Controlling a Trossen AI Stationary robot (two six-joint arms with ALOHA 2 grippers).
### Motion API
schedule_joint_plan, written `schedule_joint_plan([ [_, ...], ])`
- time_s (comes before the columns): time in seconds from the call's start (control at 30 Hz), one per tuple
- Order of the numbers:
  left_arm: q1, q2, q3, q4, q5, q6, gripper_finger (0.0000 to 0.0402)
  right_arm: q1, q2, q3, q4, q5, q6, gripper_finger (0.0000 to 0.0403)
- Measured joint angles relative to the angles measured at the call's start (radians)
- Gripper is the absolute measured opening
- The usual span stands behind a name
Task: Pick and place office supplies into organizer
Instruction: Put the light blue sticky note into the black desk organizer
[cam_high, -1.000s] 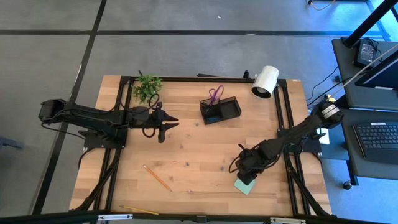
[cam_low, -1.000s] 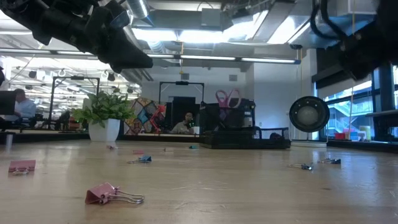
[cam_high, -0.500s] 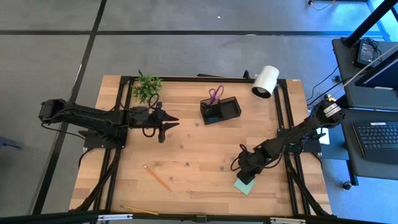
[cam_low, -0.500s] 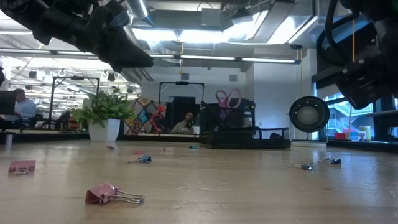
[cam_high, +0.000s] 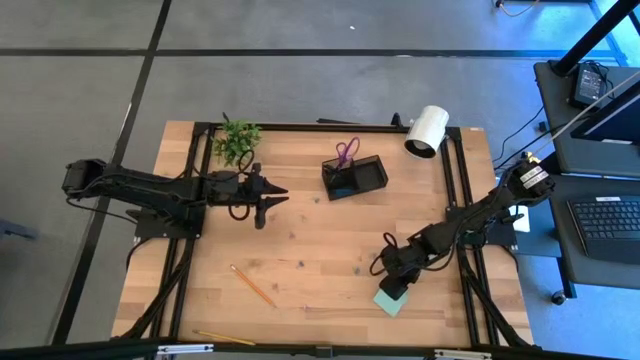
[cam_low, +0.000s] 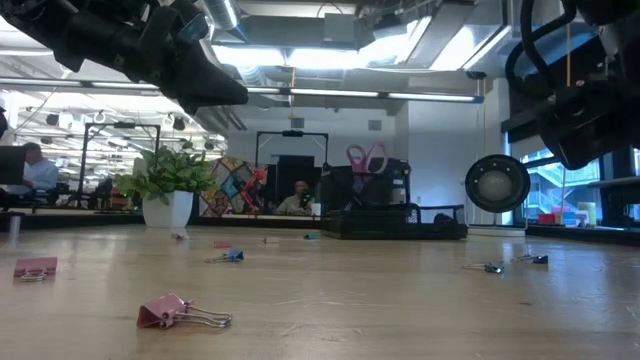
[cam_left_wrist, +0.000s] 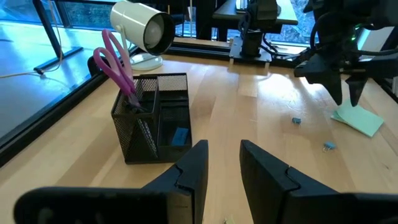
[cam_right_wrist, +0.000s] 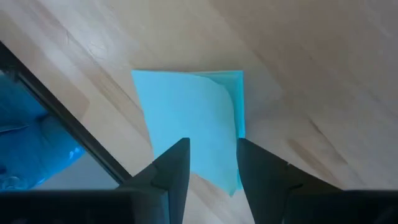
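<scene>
The right tool (cam_right_wrist: 211, 163), fingers slightly parted and empty, points at the sticky-note pad (cam_right_wrist: 189, 118).

Open-plan robotics lab: test rigs (cam_low: 290, 165), seated people (cam_low: 296, 199) behind

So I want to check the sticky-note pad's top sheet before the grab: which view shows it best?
The right wrist view: the square light-green paper sticky-note pad lies mid-view, top sheet curling, right claw open above it. The high view shows a small square under that claw. The left wrist view shows it far off. The low view doesn't show it.
</scene>
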Motion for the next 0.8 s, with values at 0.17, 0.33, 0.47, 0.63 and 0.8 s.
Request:
schedule_joint_plan([
  [0.17,0.0,0.0,0.0,0.0,-0.003,0.001,0.0086,0.0,0.0,0.0,0.041,0.0,0.002,0.0135],
  [0.33,0.0,0.0,0.0,0.0,-0.003,0.001,0.0086,0.0,0.0,0.0,0.02,0.004,0.024,0.0135],
  [0.47,0.0,0.0,0.0,0.004,0.024,0.001,0.0086,0.0,0.0,0.0,0.024,0.008,0.023,0.0135],
  [0.63,-0.005,0.0,0.0,0.033,0.178,0.046,0.0086,0.0,0.0,0.0,0.018,0.009,0.022,0.0135],
  [0.8,-0.08,0.008,0.025,0.039,0.208,0.132,0.0086,0.0,0.0,0.0,-0.009,0.01,0.024,0.0135],
])
